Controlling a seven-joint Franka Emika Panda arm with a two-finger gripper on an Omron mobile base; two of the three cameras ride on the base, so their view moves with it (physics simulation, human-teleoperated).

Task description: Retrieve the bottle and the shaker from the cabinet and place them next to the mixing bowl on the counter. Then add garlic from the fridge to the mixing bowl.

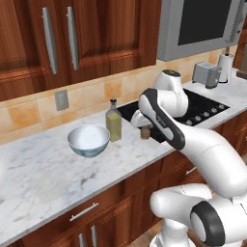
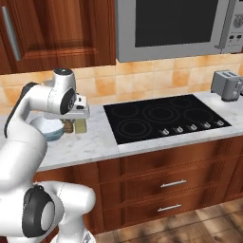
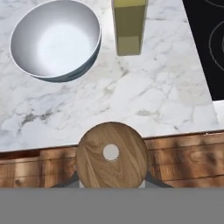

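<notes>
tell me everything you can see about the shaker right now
The shaker is a small, short brown cylinder with a wood-grain look. From the hand view its round flat top faces the camera, with one pale round hole in the middle. It stands upright, clamped between the fingers of the gripper, which is shut on it. It hangs over the counter near the front edge, just left of the black cooktop. The bottle and the mixing bowl stand close by, apart from it.
</notes>
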